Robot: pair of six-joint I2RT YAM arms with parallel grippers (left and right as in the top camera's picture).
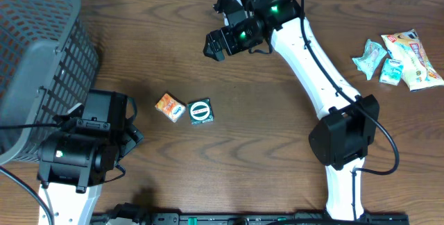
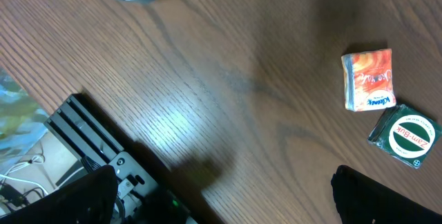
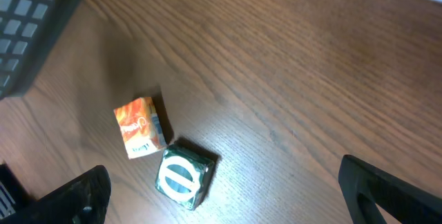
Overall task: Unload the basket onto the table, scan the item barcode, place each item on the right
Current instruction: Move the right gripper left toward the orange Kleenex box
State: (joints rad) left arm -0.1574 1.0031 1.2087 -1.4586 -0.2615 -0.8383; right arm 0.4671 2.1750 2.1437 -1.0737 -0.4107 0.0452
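One orange pack (image 1: 170, 107) — basket (image 1: 41, 58), snack packets (image 1: 416, 62) apart

You have one orange tissue pack (image 1: 169, 106), one green Zam-Buk box (image 1: 200, 112), one grey basket (image 1: 35, 58) at the desk's (image 1: 263, 155) left edge, and at least three snack packets (image 1: 416, 62) near its right edge.

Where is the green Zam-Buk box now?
In the overhead view, the green Zam-Buk box lies mid-table, just right of the orange Kleenex pack.
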